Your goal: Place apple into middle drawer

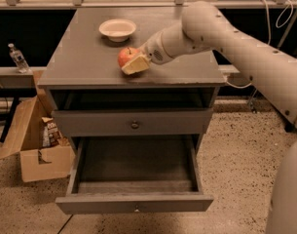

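Observation:
The red apple is on the grey cabinet top, left of the middle and just in front of the white bowl. My gripper reaches in from the right and is closing on the apple. Its cream near finger covers the apple's right front side, and the far finger is hidden behind the fruit. The middle drawer is pulled fully out below, an empty shallow tray with a small knob on its front. The drawer above it, with a dark round knob, is closed.
A shallow white bowl stands at the back of the cabinet top. An open cardboard box sits on the floor to the left, with a water bottle on a ledge behind it. My arm spans the right side.

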{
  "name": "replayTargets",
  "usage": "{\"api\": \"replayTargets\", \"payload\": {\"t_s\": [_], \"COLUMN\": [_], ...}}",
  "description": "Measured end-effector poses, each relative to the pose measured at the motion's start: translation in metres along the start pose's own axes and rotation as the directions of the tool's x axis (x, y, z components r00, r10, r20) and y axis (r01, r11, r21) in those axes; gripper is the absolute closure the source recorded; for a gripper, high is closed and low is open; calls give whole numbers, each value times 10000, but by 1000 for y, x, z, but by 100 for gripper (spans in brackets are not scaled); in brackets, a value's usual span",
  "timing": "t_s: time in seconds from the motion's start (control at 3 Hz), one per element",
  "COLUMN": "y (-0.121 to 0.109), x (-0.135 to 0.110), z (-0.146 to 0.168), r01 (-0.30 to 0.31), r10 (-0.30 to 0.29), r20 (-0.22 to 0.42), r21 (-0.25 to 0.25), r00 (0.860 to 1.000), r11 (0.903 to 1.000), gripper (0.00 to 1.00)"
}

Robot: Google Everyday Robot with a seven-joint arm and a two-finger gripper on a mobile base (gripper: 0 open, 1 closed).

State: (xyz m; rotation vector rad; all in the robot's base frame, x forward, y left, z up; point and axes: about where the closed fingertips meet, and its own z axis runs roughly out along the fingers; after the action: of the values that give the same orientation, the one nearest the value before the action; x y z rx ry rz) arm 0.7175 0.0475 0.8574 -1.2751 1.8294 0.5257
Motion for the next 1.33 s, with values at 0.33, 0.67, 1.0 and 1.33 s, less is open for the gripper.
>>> {"api": "replayTargets", "payload": {"t_s": [0.33, 0.67, 1.0, 1.33], "y": [23, 55, 83, 85], "x": [-2, 23, 44, 45], "z": [-45, -110, -128, -127], "r01": [505, 1408, 1996, 1988], "r10": [-448, -1230, -1701, -1692], "r20": [885, 1384, 1366, 1352], "r21": [-636, -1267, -2442, -2488], "r00": [9951, 9827, 9759, 9763], "r11": [9967, 9819, 9490, 9479], "gripper": [95, 100, 100, 100]}}
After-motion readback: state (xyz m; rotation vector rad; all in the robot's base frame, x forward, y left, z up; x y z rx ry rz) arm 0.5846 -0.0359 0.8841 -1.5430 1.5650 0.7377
